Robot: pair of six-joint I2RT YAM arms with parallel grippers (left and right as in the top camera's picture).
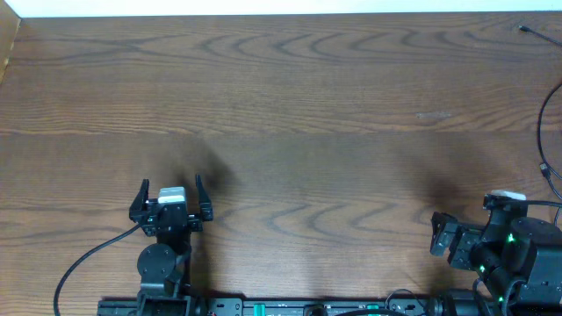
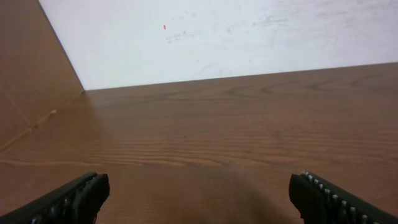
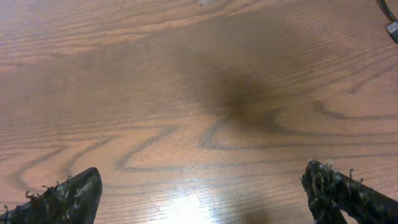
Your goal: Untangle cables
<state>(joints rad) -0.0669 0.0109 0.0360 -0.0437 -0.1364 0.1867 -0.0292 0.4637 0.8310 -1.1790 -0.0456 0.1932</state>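
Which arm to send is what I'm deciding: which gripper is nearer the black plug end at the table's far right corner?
Right. The plug end lies ahead of the right gripper, slightly to its right; the left gripper sits far to the left, diagonally across.

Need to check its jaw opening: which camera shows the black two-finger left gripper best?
Overhead: the black two-finger left gripper appears whole, fingers spread, nothing between them. The left wrist view catches only its two fingertips at the bottom corners; the right wrist view doesn't show it.
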